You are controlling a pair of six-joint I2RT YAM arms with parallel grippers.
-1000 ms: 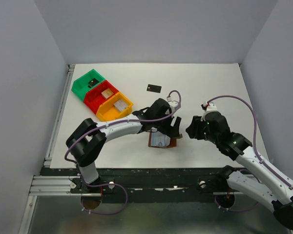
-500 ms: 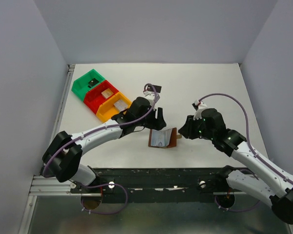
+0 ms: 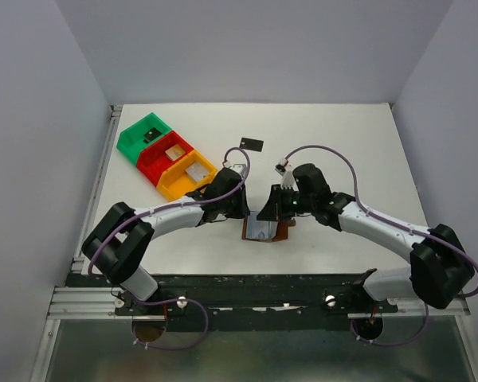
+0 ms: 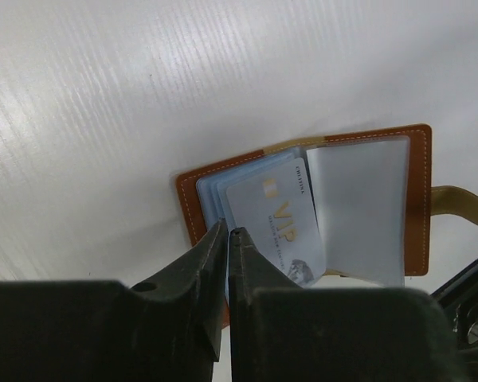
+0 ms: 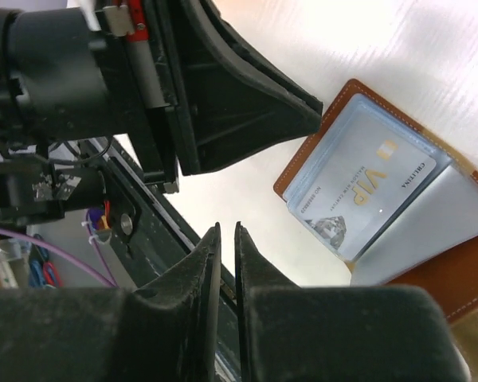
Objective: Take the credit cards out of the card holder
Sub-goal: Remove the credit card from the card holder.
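The card holder (image 3: pixel 281 232) lies open near the table's front edge, brown leather (image 4: pixel 187 191) with grey-blue pockets. A pale silver-blue credit card (image 4: pixel 275 219) marked VIP sticks out of one pocket, also in the right wrist view (image 5: pixel 366 199). One black credit card (image 3: pixel 252 144) lies apart, further back. My left gripper (image 4: pixel 227 231) is shut, its tips at the holder's left edge; whether they pinch anything I cannot tell. My right gripper (image 5: pixel 223 229) is shut to a thin slit with nothing in it, above the holder's card pockets. From above, the left gripper is at the holder's left edge and the right one over the holder.
Green (image 3: pixel 147 135), red (image 3: pixel 169 155) and yellow (image 3: pixel 190 173) bins stand in a row at the back left. The holder's closing tab (image 4: pixel 462 203) points right. The dark frame rail (image 5: pixel 143 239) runs along the table's front edge, close by.
My left gripper has come down to the holder's left edge and closed. My right arm has swung left to the holder, its jaws closing as well.
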